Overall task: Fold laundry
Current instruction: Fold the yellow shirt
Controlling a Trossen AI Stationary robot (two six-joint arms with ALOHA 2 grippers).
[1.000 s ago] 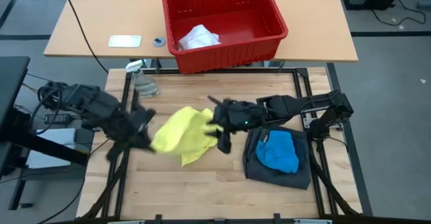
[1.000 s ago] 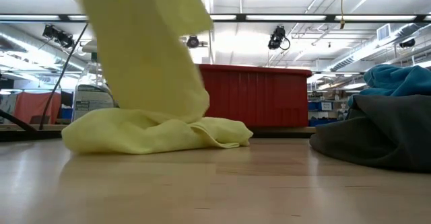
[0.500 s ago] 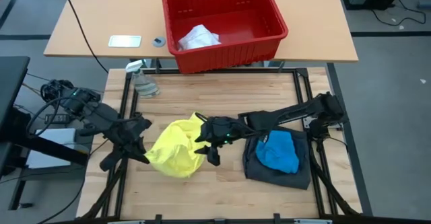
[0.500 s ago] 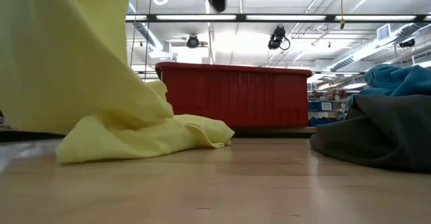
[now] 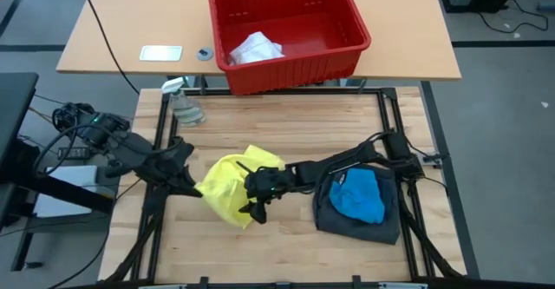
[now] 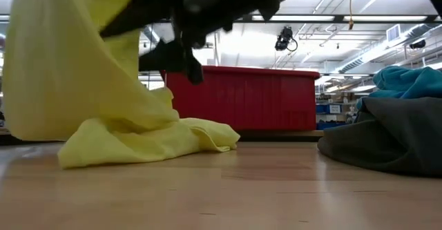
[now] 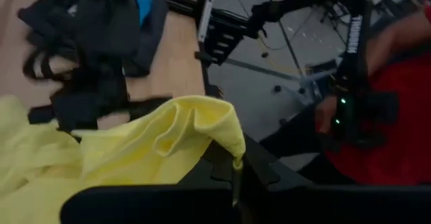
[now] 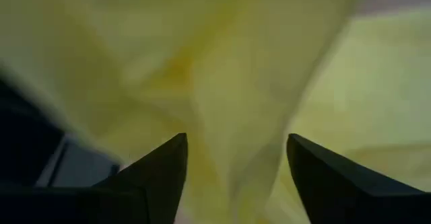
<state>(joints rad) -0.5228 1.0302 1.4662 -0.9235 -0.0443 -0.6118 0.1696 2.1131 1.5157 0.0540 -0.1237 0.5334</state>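
Observation:
The yellow shirt [image 5: 227,189] is bunched near the table's middle. Its upper part hangs raised [image 6: 83,57] and its lower folds [image 6: 145,144] lie on the wood. My left gripper [image 5: 192,183] is shut on the shirt's left side. My right gripper [image 5: 254,202] is open at the shirt's right side, with yellow cloth [image 8: 215,62] filling the gap ahead of its fingers. The dark grey shorts [image 5: 355,221] lie at the right with the bright blue piece [image 5: 357,193] on top. I see no navy piece. My left gripper holds the yellow shirt at its left edge [image 7: 225,133], coming level from the table's left. Cloth is pinched at the fingertips, and the pinch is in view. The held part is lifted, and the rest sags onto the table. My right gripper is close against the shirt, but I cannot tell whether its open fingers touch it.
A red slotted basket [image 5: 290,29] with a white cloth [image 5: 256,48] stands on the tan table beyond the far edge. A clear spray bottle [image 5: 184,107] stands at the far left corner. A person in red [image 7: 404,116] is beyond the table. Bare wood lies along the near edge.
My right gripper has moved toward the table's left and near edge, coming down beside the shirt. The shirt, spread wider a second ago, has gathered into a tighter bunch, and its raised part has shifted toward the left arm while the lower folds have stayed on the table.

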